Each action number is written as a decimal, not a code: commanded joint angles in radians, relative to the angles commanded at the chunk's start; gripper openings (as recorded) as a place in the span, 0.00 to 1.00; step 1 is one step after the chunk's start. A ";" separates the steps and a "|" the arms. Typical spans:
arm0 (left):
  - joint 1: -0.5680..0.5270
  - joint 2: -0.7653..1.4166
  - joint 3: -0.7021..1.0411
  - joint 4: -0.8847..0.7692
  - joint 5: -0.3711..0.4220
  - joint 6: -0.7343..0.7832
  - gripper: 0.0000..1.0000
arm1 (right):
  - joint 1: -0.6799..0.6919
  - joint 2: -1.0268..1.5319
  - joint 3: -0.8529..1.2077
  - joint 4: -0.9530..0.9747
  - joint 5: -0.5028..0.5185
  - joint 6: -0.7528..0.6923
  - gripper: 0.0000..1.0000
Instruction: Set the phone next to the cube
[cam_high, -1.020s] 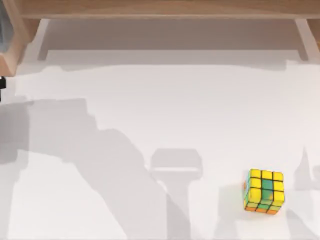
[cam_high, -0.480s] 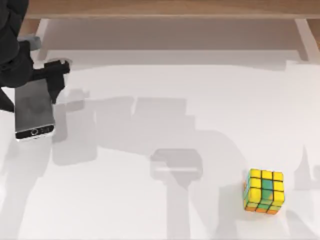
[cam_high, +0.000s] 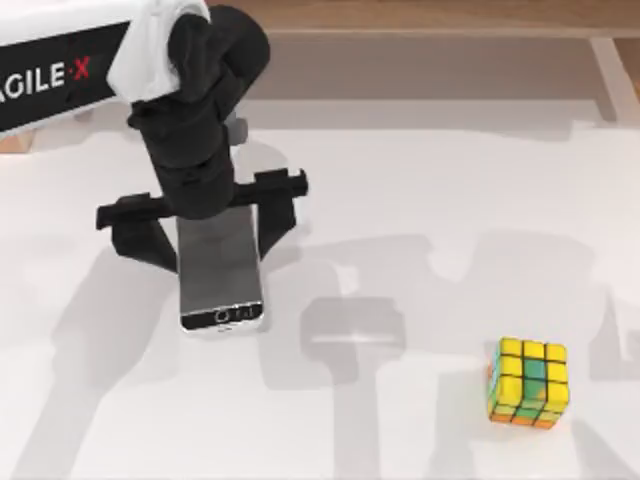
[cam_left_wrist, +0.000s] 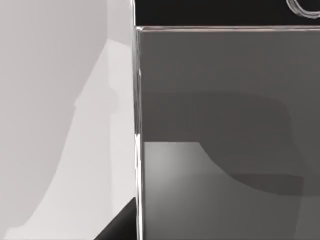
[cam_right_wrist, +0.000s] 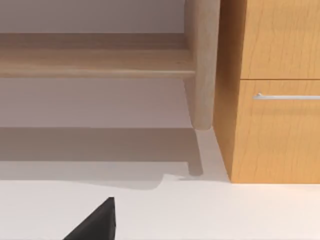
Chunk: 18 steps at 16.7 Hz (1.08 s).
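Top view shows the left hand (cam_high: 208, 240) gripping the flat grey-screened, silver-rimmed phone (cam_high: 221, 283) by its sides, mid-carry. The yellow puzzle cube (cam_high: 529, 381) sits well apart rightward; next, travel there and lower beside it.

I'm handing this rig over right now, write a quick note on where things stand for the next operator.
Left hand: over the table's left half, shut on the phone, which hangs below it, button end nearer the table's front edge.
Right hand: a dark fingertip shows in its wrist view, facing a wooden cabinet; parked.
The cube sits at the table's front right, untouched.
Done: phone picked up.
Left: carry it right, set it beside the cube, let go.
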<state>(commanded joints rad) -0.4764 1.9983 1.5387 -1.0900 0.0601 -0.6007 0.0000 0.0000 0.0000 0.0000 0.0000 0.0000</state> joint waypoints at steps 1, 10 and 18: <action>-0.048 0.004 0.004 -0.009 -0.001 -0.036 0.00 | 0.000 0.000 0.000 0.000 0.000 0.000 1.00; -0.384 0.040 0.067 -0.054 -0.046 -0.263 0.00 | 0.000 0.000 0.000 0.000 0.000 0.000 1.00; -0.453 0.049 0.093 -0.057 -0.069 -0.302 0.00 | 0.000 0.000 0.000 0.000 0.000 0.000 1.00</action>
<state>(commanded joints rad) -0.9293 2.0470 1.6315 -1.1473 -0.0093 -0.9029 0.0000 0.0000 0.0000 0.0000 0.0000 0.0000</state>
